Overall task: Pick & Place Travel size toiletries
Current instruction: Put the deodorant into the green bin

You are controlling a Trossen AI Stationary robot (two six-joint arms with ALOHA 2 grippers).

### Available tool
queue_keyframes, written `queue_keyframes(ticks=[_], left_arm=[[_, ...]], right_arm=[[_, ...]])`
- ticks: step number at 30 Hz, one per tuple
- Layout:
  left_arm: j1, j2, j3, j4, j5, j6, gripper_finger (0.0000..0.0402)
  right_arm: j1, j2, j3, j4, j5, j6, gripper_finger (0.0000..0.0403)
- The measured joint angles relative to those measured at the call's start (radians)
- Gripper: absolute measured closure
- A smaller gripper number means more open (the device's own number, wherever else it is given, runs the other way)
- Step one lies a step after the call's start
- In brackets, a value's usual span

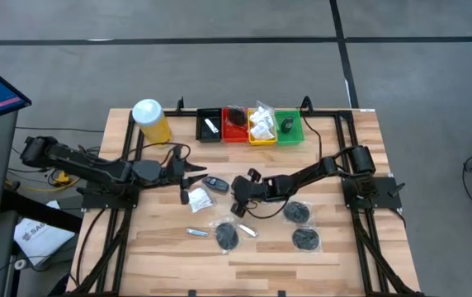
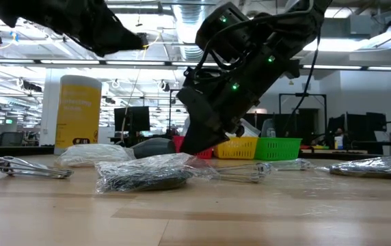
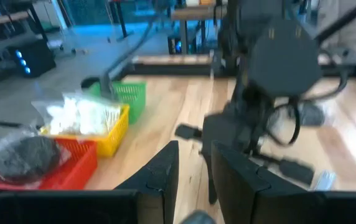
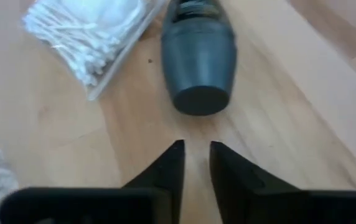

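High view: four small trays in a row at table's far edge, toiletries scattered mid-table.
Black tray [image 1: 209, 125] holds a white item, red tray [image 1: 235, 126] a dark disc, yellow tray [image 1: 261, 127] white sachets, green tray [image 1: 289, 126] a dark item. Black oval case [image 4: 198, 53] lies flat beside cotton-swab sachet [image 4: 91, 32], just ahead of right gripper [image 4: 196, 163]; fingers nearly closed, narrow gap, holding nothing. Left gripper [image 3: 194, 171] slightly parted, empty, near table's left side.

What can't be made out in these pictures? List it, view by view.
High view: the white item in the black tray is too small to identify.
Right wrist view: the black oval case has its far end cut off by the picture's edge.
Low view: the yellow canister has lettering too blurred to read.
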Motion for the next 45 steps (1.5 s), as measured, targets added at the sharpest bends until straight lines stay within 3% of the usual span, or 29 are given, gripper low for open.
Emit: queue_keyframes(ticks=[8,15,21,26,29,39,45], left_arm=[[0.002,0.152,0.000,0.000,0.033,0.042,0.0308],[0.041,0.238,0.000,-0.001,0.146,0.052,0.0238],[0.073,0.349,0.000,0.015,0.147,0.053,0.0166],[0.105,0.419,0.000,0.052,0.182,0.054,0.0133],[0.125,0.438,0.000,0.061,0.184,0.059,0.0126],[0.233,0.486,0.000,0.088,0.354,0.106,0.0132],[0.270,0.551,0.000,0.101,0.400,0.135,0.0132]], right_arm=[[-0.001,0.000,0.000,0.010,-0.029,-0.026,0.0225],[-0.002,0.000,0.000,0.003,-0.032,-0.026,0.0161],[-0.002,-0.001,0.000,0.003,-0.032,-0.027,0.0153],[-0.002,-0.001,0.000,0.003,-0.032,-0.026,0.0154],[-0.002,-0.001,0.000,0.003,-0.032,-0.026,0.0154],[-0.002,-0.002,0.000,0.015,-0.032,-0.026,0.0154],[-0.002,-0.002,0.000,0.015,-0.032,-0.026,0.0154]])
